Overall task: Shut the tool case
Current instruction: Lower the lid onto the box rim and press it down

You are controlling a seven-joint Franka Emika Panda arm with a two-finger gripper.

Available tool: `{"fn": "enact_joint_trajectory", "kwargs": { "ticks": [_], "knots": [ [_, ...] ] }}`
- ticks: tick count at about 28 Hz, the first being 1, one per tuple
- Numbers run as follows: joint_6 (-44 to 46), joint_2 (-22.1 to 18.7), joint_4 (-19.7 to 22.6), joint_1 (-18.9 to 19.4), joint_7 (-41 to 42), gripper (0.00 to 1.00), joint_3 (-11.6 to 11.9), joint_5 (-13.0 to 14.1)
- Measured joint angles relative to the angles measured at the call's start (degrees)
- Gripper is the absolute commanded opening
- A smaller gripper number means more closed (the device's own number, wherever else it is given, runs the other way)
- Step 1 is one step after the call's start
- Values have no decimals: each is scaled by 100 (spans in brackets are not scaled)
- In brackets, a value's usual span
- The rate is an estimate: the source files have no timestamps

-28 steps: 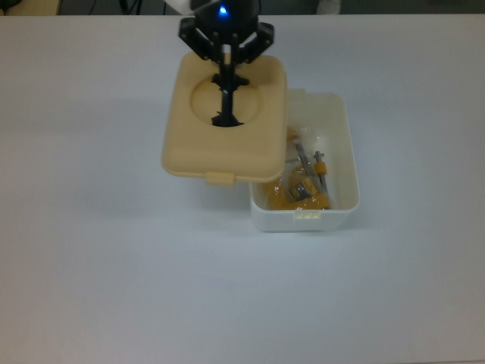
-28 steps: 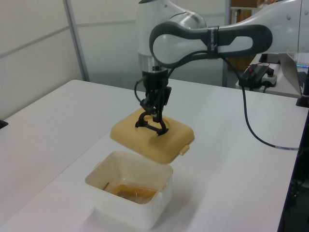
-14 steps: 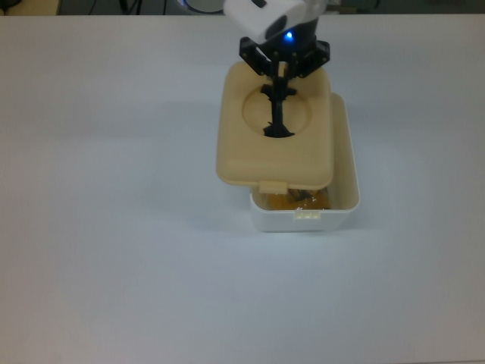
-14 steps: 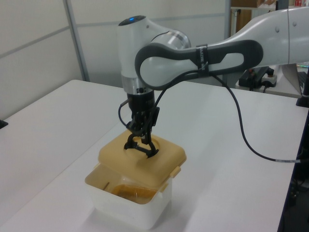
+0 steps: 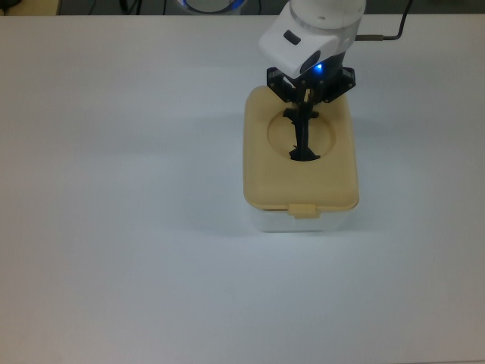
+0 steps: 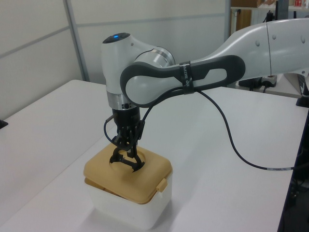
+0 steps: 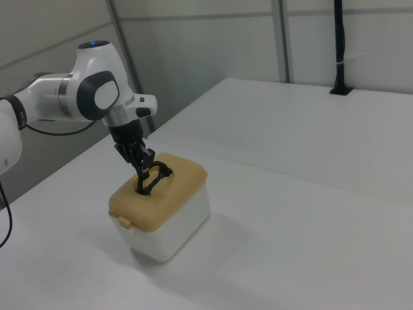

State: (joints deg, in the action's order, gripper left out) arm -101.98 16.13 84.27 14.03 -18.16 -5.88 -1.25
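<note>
Beige plastic lid (image 5: 300,178) sits squarely over the white rectangular tool case (image 6: 126,212), centre right in the top view; the end effector (image 5: 306,130) grasps its black handle (image 6: 126,162); next: press down, then release

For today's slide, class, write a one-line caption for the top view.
Robot pincer holds the black handle of the beige lid, now sitting over the white box.

Bare white table (image 5: 114,227) lies open all round the tool case (image 5: 300,163); only the arm (image 6: 193,79) occupies space above it.
</note>
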Motion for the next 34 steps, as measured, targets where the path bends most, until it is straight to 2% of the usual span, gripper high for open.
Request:
{"fn": "enact_joint_trajectory", "kwargs": {
  "ticks": [10, 18, 34],
  "knots": [
    [0, 0, -26, 56, -2, 0, 0, -28],
    [9, 0, -27, 56, -2, 0, 2, -300],
    [245, 0, -27, 160, 64, 0, 0, -311]
  ]
}}
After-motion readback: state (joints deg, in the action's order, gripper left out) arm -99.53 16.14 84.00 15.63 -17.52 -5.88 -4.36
